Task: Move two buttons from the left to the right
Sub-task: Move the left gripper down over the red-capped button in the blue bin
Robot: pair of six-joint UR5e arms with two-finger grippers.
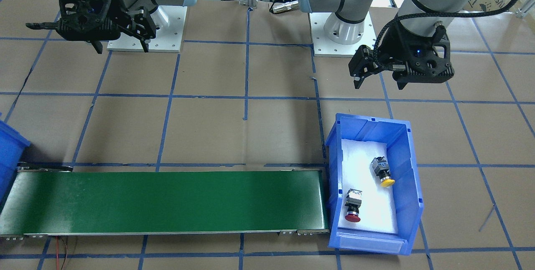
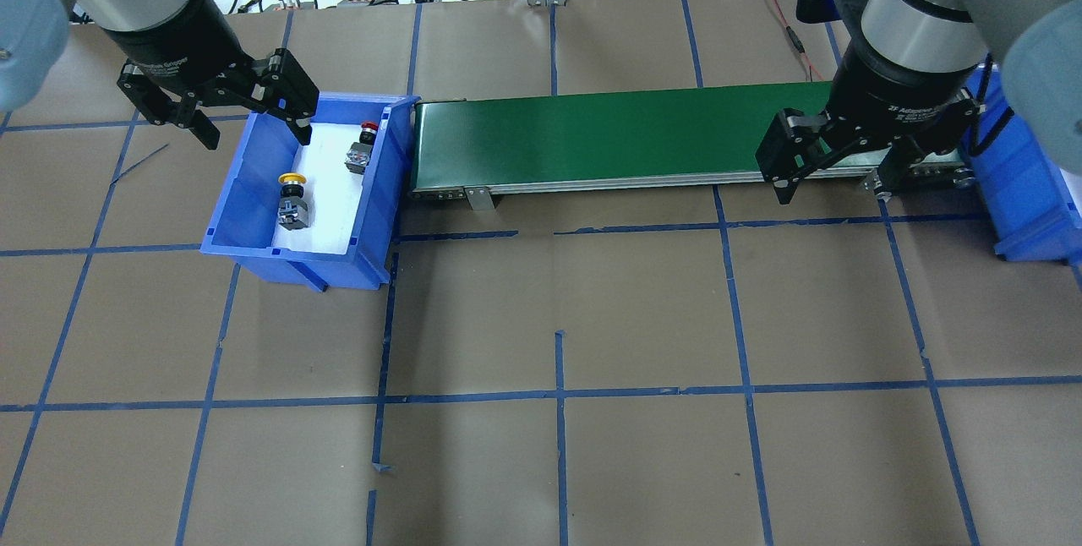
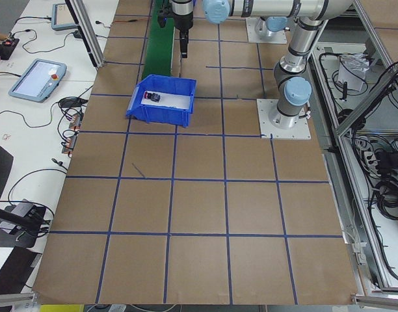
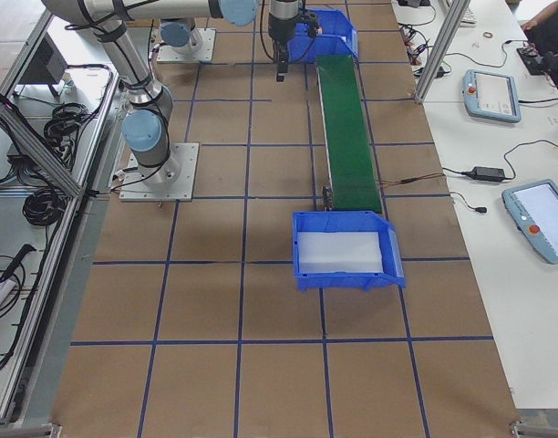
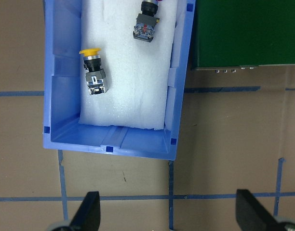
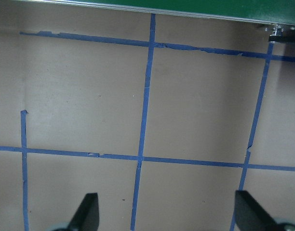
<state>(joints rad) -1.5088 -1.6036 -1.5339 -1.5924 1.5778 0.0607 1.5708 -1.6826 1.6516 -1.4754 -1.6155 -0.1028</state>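
Buttons, both of them, are in the blue plastic bin (image 2: 287,263) on the robot's left side. The red mushroom-cap switch (image 2: 362,149) on its black-grey body is nearer the belt; the yellow-cap switch (image 2: 292,199) is nearer the outer wall, well apart from it. Each lies on its side on the white foam liner (image 5: 128,96), caps pointing away from the robot. I reckon the foam stops them rolling, & lying flat offers the boxy body for a pinch.

Bin's side wall sits just beside the end of the green conveyor belt (image 2: 609,136), prob. so it's a short lift from bin to belt, w/ the belt doing the long haul to the second blue bin (image 2: 1027,191) at its far end.

Left gripper (image 2: 254,139) hangs above the bin area, jaws spread wide, nothing in them. Its wrist cam looks straight down on both switches, a decent spot to pick a target. Right gripper (image 6: 169,214) is spread & empty too, over bare table (image 6: 200,96) on the robot's side of the belt's right end, I'd guess waiting to receive. No transfer done yet, by my read.
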